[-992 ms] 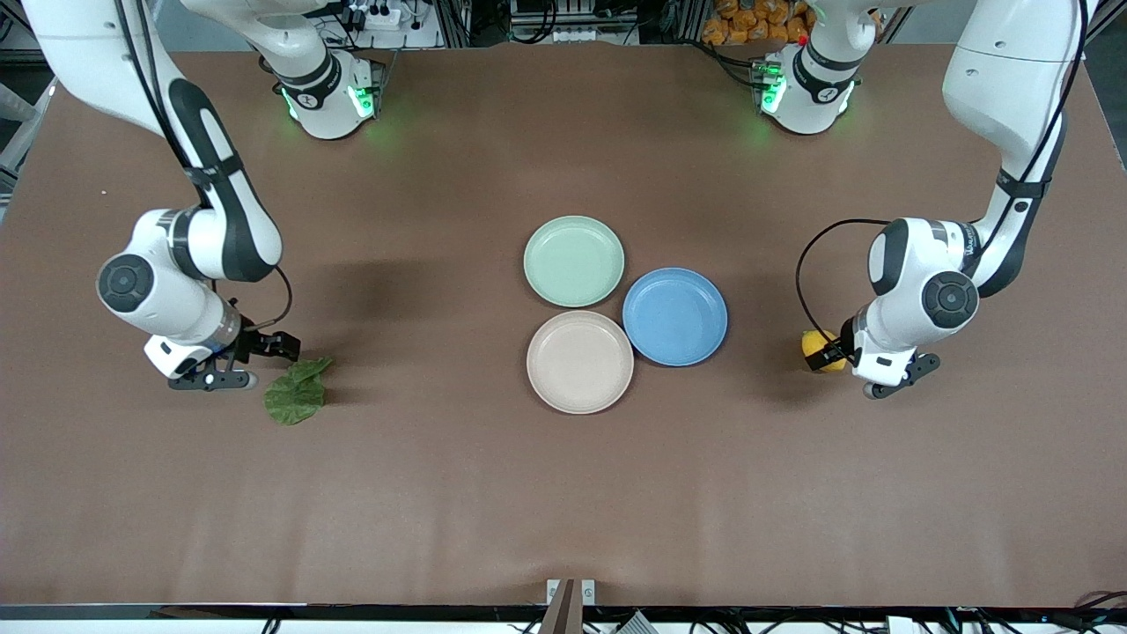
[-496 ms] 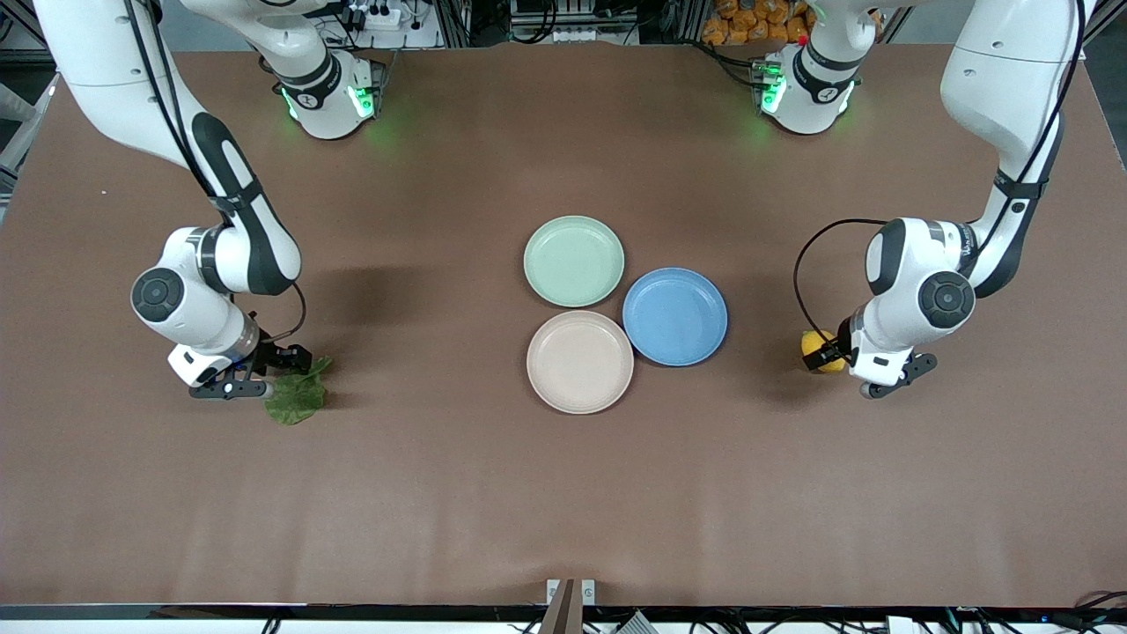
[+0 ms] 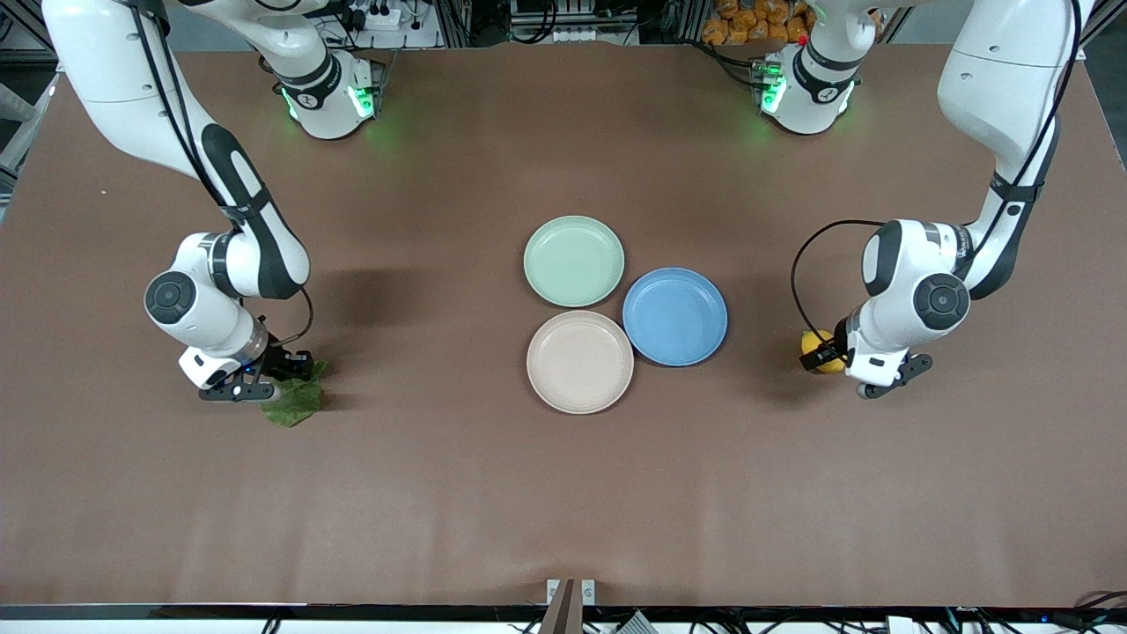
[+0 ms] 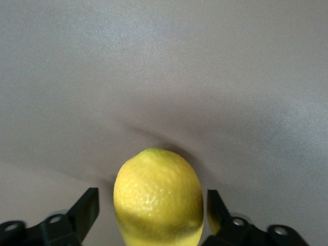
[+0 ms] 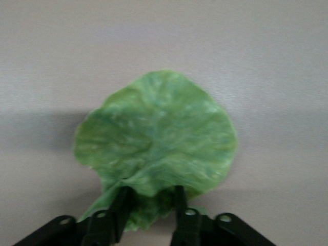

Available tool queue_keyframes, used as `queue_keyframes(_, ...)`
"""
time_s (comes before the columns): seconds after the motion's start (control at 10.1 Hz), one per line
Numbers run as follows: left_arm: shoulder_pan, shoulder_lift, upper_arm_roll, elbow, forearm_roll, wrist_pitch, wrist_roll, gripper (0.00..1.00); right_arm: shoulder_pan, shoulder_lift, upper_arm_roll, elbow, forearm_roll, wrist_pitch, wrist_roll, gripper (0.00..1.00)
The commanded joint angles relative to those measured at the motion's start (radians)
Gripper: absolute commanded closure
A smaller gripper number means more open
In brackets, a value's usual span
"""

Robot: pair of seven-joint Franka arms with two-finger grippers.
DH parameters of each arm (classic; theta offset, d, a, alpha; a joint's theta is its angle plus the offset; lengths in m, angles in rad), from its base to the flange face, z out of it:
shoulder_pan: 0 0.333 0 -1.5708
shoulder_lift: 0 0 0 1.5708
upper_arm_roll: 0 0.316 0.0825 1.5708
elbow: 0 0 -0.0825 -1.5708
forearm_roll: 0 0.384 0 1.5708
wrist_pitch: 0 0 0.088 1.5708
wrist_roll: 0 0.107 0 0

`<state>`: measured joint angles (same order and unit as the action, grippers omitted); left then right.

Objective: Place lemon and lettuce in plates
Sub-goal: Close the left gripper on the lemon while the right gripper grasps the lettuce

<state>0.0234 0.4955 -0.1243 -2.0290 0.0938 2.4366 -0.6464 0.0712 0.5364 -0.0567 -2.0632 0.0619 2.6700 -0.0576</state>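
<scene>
Since the earlier front pictures the right arm has swung toward the lettuce (image 3: 294, 401), so the right tool (image 3: 264, 385) now sits down at the leaf's stem end instead of standing beside it, while the left arm has barely shifted. From the front, the lettuce lies flat on the bench (image 3: 440, 493) toward the right arm's end, well apart from the plates; the mint plate (image 3: 574, 261) and the beige plate (image 3: 579, 361) stand bare at the middle, touching a blue plate (image 3: 675, 316). The lemon (image 3: 817, 351) rests on the bench toward the left arm's end, near the blue plate, with the left tool (image 3: 841, 357) low around it. Each arm probably takes the item at its own end to spare a crossing reach. The left wrist view shows the lemon (image 4: 158, 197) sitting between the spread fingers (image 4: 84, 210) of the left tool (image 4: 154, 215), gaps on both sides, so nothing is pinched yet. The right wrist view shows the right tool (image 5: 149, 212) with its fingers (image 5: 121, 207) close together across the narrow stem end of the lettuce (image 5: 156, 138), apparently pinching it, the broad leaf spreading out past the tips, flat on the bench.
</scene>
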Motion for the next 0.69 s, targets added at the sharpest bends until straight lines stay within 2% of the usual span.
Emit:
queue_keyframes(0.0,-0.011,0.017,0.000,0.019,0.026,0.021,-0.090,1.00,-0.005,0.025,0.003,0.014,0.009,0.018,0.002,1.00)
queue_keyframes(0.4,-0.016,-0.012,-0.005,0.058,0.024,0.016,-0.096,1.00,-0.007,-0.004,0.011,0.018,0.009,0.001,0.001,1.00)
queue_keyframes(0.5,-0.017,-0.029,-0.006,0.075,0.017,0.013,-0.096,1.00,-0.005,-0.042,0.023,0.024,0.010,-0.046,0.010,1.00)
queue_keyframes(0.6,-0.017,-0.032,-0.015,0.110,0.012,0.006,-0.101,1.00,-0.007,-0.094,0.046,0.062,0.010,-0.179,0.057,1.00)
